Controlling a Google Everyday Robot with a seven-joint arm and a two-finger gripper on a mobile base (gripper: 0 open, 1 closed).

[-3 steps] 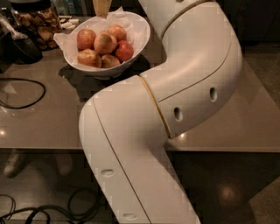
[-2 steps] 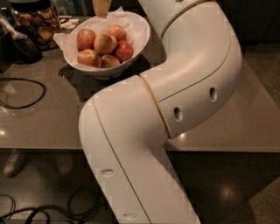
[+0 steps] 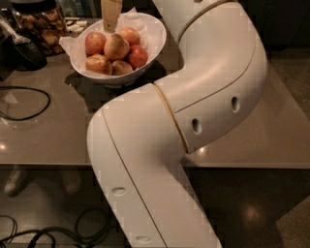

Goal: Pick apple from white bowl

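The white bowl with a crumpled paper liner stands at the back left of the grey table. It holds several apples. The apple, large and pale yellow-orange, lies on top in the middle of the pile. A deep red apple lies to its right, and smaller orange ones lie around it. My gripper hangs at the top edge of the view, just above the apple and the back of the bowl. Most of it is cut off by the frame.
My white arm crosses the middle and right of the view and hides much of the table. A glass jar of brown snacks and a dark object stand left of the bowl. A black cable loops on the table's left.
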